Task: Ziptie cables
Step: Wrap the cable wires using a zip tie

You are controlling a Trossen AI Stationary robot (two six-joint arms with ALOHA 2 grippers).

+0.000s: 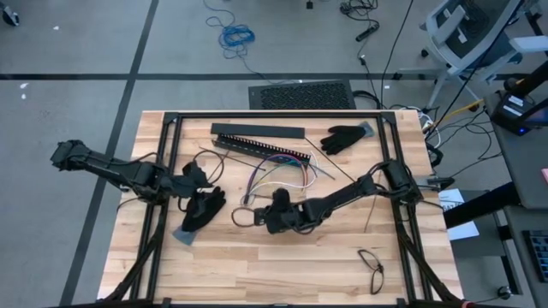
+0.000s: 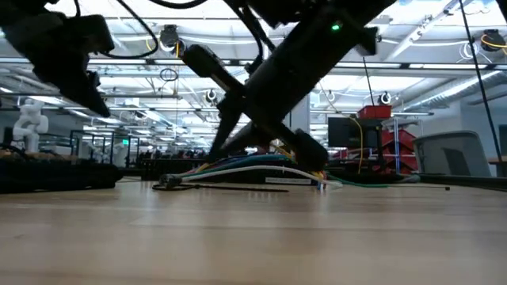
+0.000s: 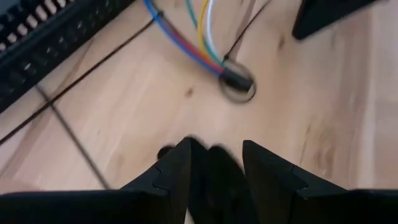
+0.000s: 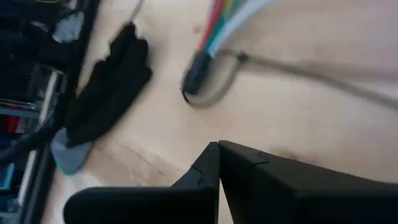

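The cables (image 1: 276, 175) lie in arcs at the table's middle, coloured wires that run into one black-wrapped end (image 3: 236, 79) on the wood. My left gripper (image 1: 204, 184) hangs above the table, left of that end, with nothing between its fingers. My right gripper (image 1: 269, 210) slants down from the right, shut, its tip (image 4: 217, 144) just short of the bundle's end (image 4: 194, 78). Whether it touches the table does not show. In the low view it (image 2: 215, 150) slopes down in front of the wires (image 2: 261, 166). My left gripper (image 3: 217, 144) has nothing in the gap between its two fingers. The fingers slant down toward the table's right and stand clear of the wood.
A black glove (image 1: 203, 211) with a grey cuff (image 4: 71, 152) lies just near of my left gripper. A second glove (image 1: 344, 137) lies at the far right. A slotted black bar (image 1: 257, 147) lies behind the cables, and thin black strips (image 3: 93, 65) beside it. A pair of black glasses sits at the near right.
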